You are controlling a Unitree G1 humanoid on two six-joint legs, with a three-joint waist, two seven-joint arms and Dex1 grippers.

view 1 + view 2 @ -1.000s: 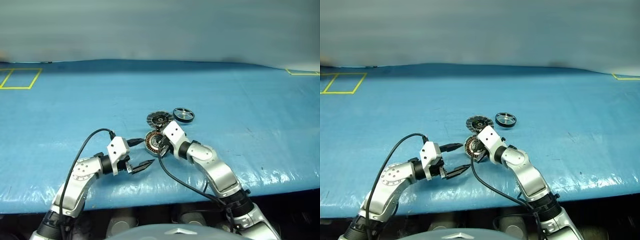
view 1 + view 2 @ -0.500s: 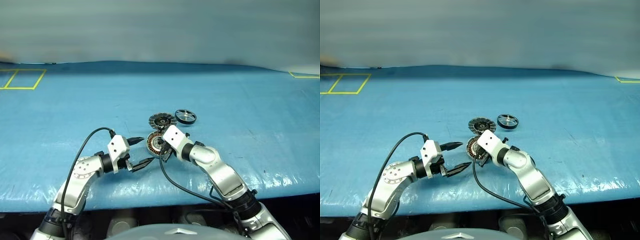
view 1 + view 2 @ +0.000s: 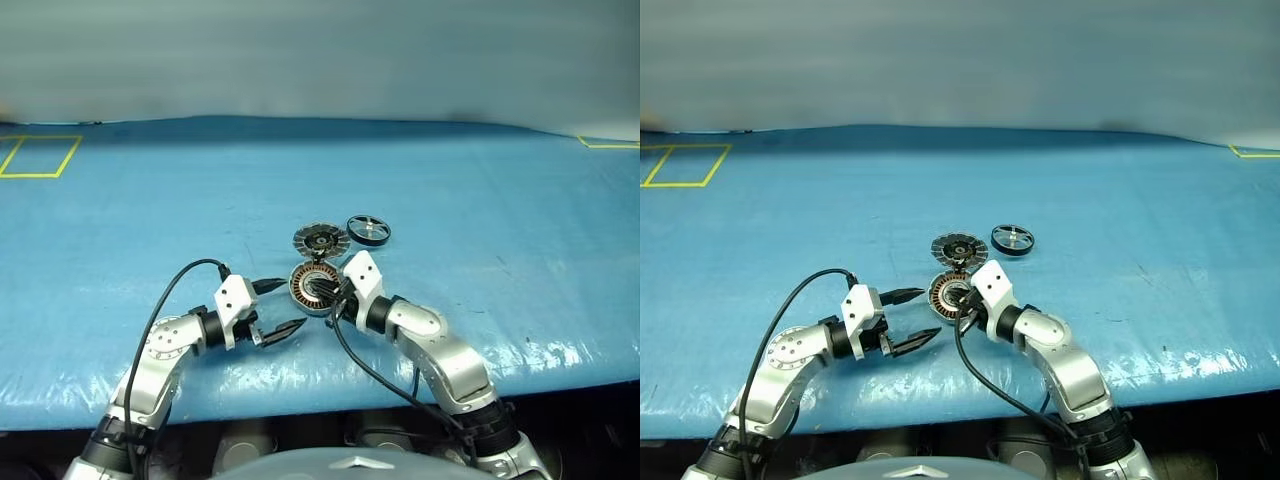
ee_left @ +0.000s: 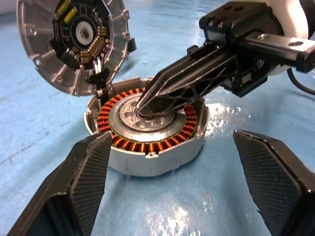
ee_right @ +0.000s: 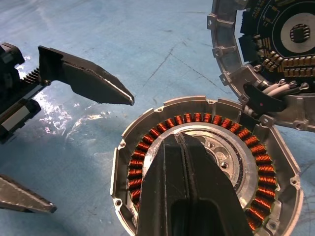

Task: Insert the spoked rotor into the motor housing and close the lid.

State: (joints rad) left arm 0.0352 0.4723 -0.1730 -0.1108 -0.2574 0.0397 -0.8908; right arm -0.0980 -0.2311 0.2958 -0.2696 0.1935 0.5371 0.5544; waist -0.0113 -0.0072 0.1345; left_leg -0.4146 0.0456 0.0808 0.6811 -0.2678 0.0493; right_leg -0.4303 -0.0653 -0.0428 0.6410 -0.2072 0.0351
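We press our right tool (image 4: 147, 105), fingers pressed together, onto the hub of the round silver, copper-wound motor housing (image 3: 315, 288) to steady it. Left tool (image 3: 277, 308) waits spread, left of it. The black-rimmed spoked rotor (image 3: 368, 230) lies far right, uninserted, beside the open silver segmented lid (image 3: 320, 240) on the blue table (image 3: 520, 220).

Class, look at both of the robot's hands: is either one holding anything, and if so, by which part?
Nothing is held. The left hand is open beside the motor housing. The right hand is shut, its tips over the housing's central hub, gripping nothing.
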